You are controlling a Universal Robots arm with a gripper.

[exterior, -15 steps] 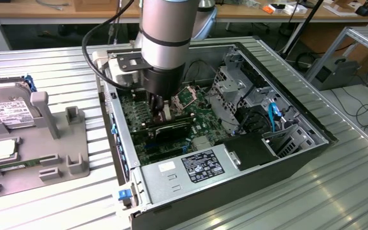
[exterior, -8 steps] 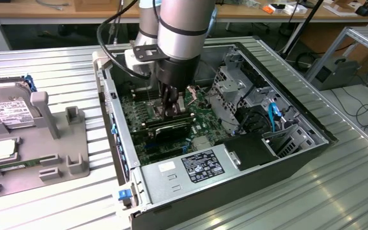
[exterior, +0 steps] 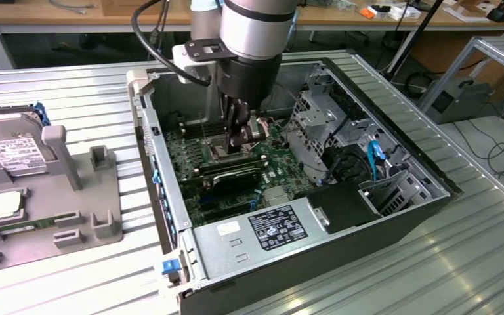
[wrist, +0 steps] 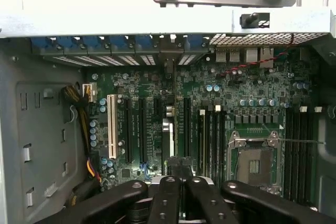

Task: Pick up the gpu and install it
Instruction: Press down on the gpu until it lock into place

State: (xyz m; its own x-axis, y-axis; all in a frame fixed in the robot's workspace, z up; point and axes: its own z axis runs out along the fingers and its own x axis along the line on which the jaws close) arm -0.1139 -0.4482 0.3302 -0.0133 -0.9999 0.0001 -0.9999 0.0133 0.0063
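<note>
Arm (exterior: 250,29) lowered steeply from above, wrist pointing downward, black cable (exterior: 151,39) looped along the exterior view's left side of it. Gripper (exterior: 239,141) hung at the low end of the arm, jaws closed. In the wrist view, gripper (wrist: 180,174) seen from behind, black fingers (wrist: 169,192) brought together at the middle, outer links splayed to either side.

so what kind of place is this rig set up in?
Looks like a robotics lab or PC-assembly test bench: an open computer case lies on a ribbed metal table, a grey parts fixture holds a hard drive, and cluttered workbenches stand behind.
</note>
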